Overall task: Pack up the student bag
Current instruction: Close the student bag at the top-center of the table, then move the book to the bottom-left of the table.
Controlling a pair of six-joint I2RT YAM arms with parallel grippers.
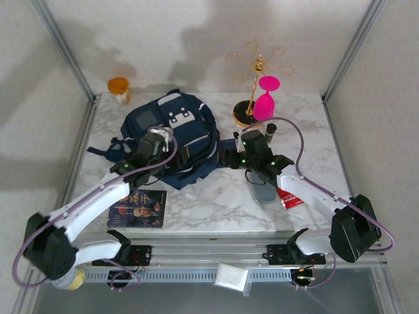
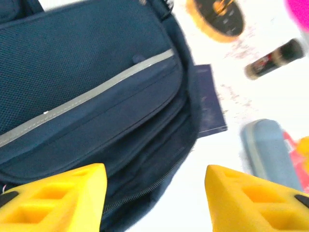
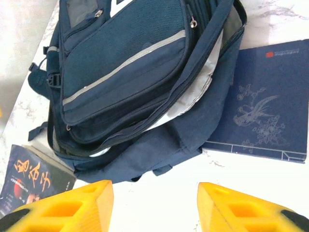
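Note:
The student bag (image 1: 175, 124), a navy backpack with a grey stripe, lies flat at the back left of the table. Its main zip gapes in the right wrist view, showing pale lining (image 3: 205, 79). My left gripper (image 1: 156, 142) hovers over the bag's near part, right of its middle, and its yellow fingers (image 2: 63, 203) stand apart above the bag (image 2: 87, 92) with nothing between them. My right gripper (image 1: 243, 152) hangs just right of the bag. It is open over bare tabletop, with the bag (image 3: 130, 77) ahead of its fingertips (image 3: 246, 208).
A navy notebook (image 3: 265, 111) lies against the bag's right side. A dark book (image 1: 139, 208) rests near the front left. A grey case (image 2: 270, 152), a red packet (image 1: 291, 198) and a small bottle (image 2: 275, 59) sit on the right. A pink glass (image 1: 265, 98), a gold stand (image 1: 252, 72) and an orange cup (image 1: 119, 88) are at the back.

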